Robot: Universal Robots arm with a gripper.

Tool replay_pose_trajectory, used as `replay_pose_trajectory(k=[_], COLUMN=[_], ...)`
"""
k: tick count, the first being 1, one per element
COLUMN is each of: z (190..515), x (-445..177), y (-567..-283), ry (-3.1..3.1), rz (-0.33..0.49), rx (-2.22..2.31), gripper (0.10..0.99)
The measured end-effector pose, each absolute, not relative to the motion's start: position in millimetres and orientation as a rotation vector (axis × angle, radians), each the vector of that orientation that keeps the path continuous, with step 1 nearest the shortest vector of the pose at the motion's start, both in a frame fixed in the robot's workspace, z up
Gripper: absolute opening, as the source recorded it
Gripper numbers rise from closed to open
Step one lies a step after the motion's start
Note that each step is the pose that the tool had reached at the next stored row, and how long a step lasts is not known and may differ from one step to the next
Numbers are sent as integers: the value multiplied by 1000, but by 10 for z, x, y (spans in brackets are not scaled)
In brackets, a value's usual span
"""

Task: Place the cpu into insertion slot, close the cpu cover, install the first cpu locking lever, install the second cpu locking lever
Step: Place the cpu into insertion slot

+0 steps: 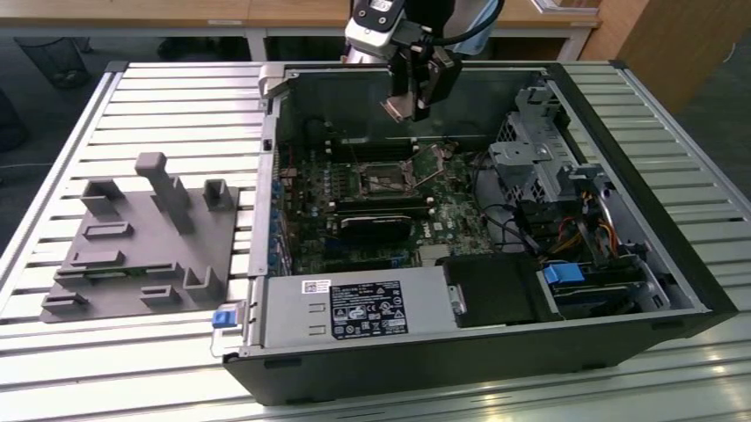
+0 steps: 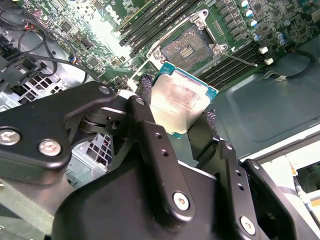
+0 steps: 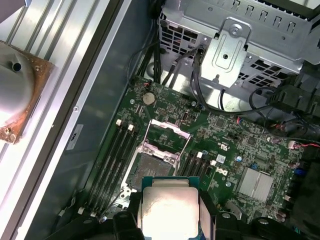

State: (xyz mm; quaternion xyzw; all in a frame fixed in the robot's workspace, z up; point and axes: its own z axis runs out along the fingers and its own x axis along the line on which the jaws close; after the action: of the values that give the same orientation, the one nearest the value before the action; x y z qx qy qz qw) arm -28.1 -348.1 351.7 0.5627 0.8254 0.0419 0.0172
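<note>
Hovering over the open computer case point(image 1: 470, 352), pincer point(image 1: 413, 107) clamped on the cpu point(image 2: 181, 102) by two edges, clear above the bare insertion slot point(image 3: 150, 169) | risk: a tilted or offset landing could damage the slot, I reckon | setting: wooden desks point(image 1: 176, 13) behind, slatted metal bench point(image 1: 176, 88) under the case

My jaws: matte black. cpu point(image 2: 182, 102): pale silver top, teal-green rim. motherboard point(image 3: 235, 145): dark green. table point(image 1: 176, 105): silver, slat-striped. case point(image 1: 470, 360): black.
</note>
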Motion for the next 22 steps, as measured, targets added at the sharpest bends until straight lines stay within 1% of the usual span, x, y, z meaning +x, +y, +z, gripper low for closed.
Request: replay_pose_trajectory(k=[22], z=[3439], x=[-281], y=[-3481], ry=[2564], rz=[128], rx=[1748], gripper=[537])
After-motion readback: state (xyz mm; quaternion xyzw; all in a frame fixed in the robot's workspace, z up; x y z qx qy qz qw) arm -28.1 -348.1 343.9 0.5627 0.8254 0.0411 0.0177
